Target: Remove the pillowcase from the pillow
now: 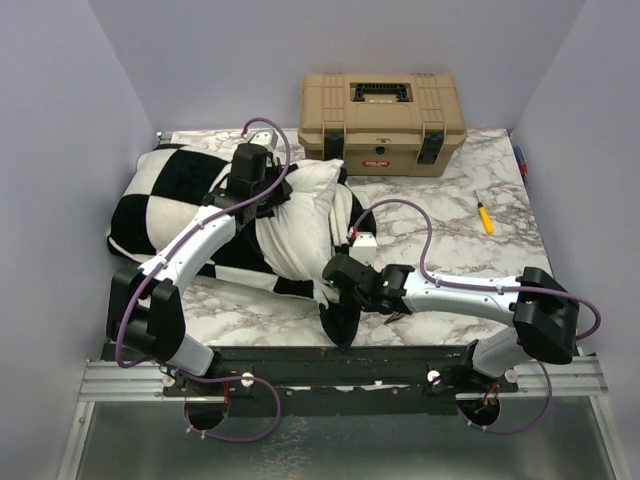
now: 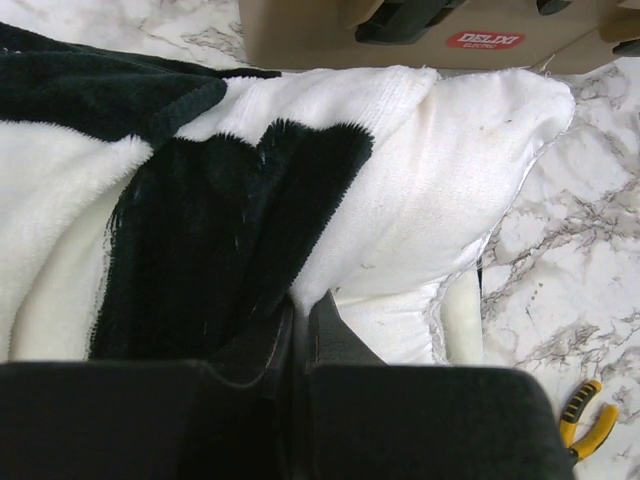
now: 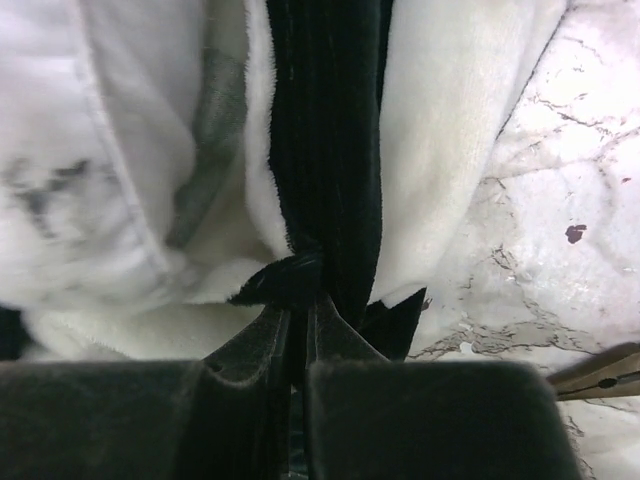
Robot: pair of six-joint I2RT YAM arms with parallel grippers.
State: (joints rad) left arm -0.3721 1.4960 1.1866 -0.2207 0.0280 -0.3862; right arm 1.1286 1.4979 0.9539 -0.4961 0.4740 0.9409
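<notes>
The left end effector (image 2: 300, 318) has its fingers together, with almost no gap, clamped on a fold of the pillowcase (image 1: 160, 205) where a black square meets a white one. It grips on top of the bundle, near the middle, with the tan toolbox (image 1: 382, 122) beyond it. The right end effector (image 3: 298, 315) is also pressed shut, pinching a narrow black pleat of the same cover at the near edge, low and close to the marble surface (image 1: 450, 235). The pillowcase lies across the left half of the surface, directly in front of both end effectors and touching them. The pillow (image 3: 95, 130) shows as smooth white cloth with a seam, just left of the right end effector. It lies mostly inside the cover, and I cannot tell how much of it is out.
</notes>
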